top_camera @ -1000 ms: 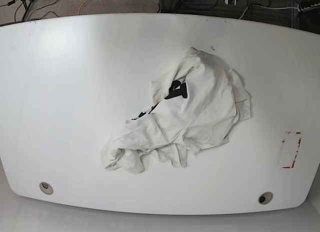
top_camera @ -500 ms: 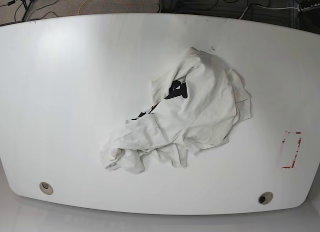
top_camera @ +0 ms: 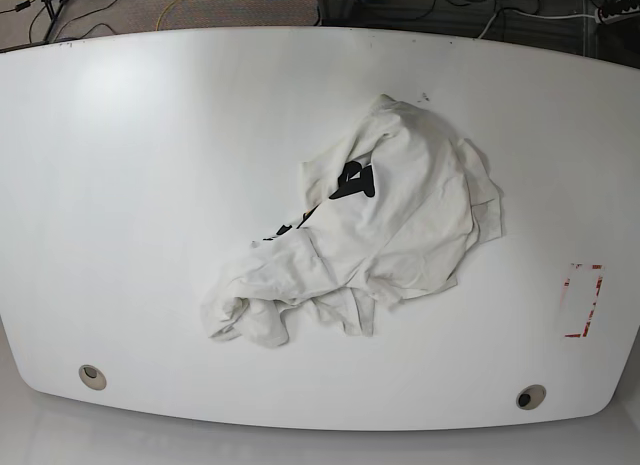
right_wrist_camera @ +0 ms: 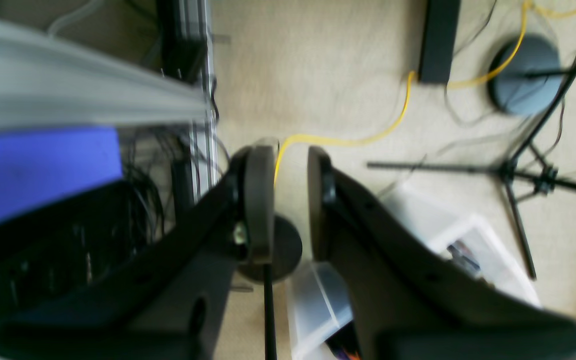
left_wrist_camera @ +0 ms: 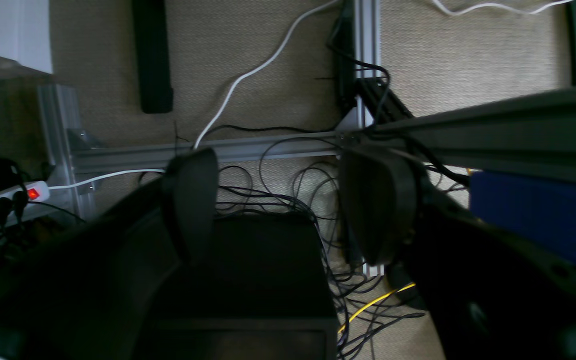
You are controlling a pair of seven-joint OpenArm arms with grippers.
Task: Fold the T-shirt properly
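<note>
The cream T-shirt [top_camera: 365, 240] lies crumpled just right of the white bench's [top_camera: 130, 185] middle, unmoved since a second ago, while off the bench the left gripper [left_wrist_camera: 283, 205] fingers [left_wrist_camera: 190, 200] stand wide and the right gripper [right_wrist_camera: 290, 200] fingers [right_wrist_camera: 259, 200] narrow, both empty.

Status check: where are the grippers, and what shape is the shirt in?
Left gripper open, empty, off the table over floor cables. Right gripper nearly closed, empty, also off the table. T-shirt crumpled mid-table, unfolded. Nothing blocking it.
</note>
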